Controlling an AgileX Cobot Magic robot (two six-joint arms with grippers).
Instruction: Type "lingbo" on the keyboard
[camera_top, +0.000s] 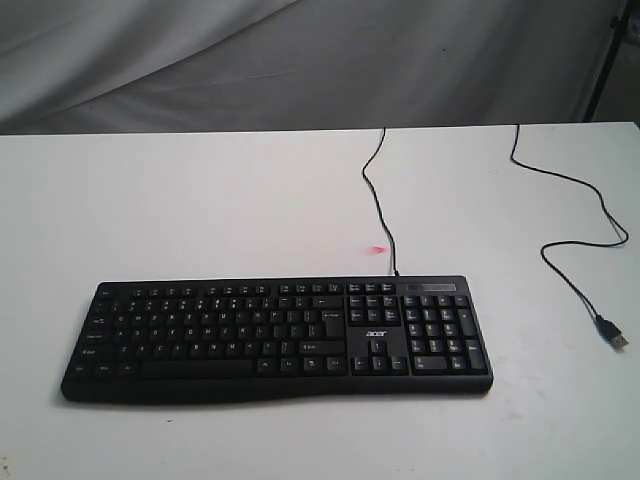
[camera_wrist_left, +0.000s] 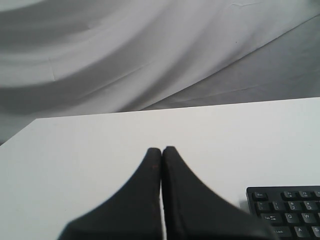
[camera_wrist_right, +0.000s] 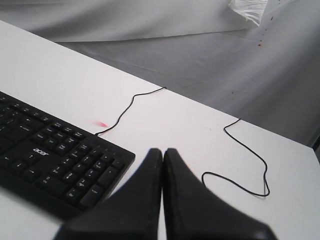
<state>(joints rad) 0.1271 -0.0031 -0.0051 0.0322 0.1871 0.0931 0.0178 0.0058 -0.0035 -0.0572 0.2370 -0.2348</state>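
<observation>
The black acer keyboard (camera_top: 277, 338) lies flat on the white table, number pad at its right end. Neither arm shows in the exterior view. In the left wrist view my left gripper (camera_wrist_left: 162, 149) is shut, empty, over bare table beside the keyboard's Esc corner (camera_wrist_left: 287, 212). In the right wrist view my right gripper (camera_wrist_right: 163, 150) is shut, empty, just off the number-pad end of the keyboard (camera_wrist_right: 55, 155). Neither gripper touches a key.
The keyboard's thin black cable (camera_top: 377, 195) runs from its back edge to the table's far edge. It comes back on at the right and ends in a loose USB plug (camera_top: 613, 333). A small red mark (camera_top: 376, 249) lies behind the keyboard. Grey cloth (camera_top: 300, 60) hangs behind the table.
</observation>
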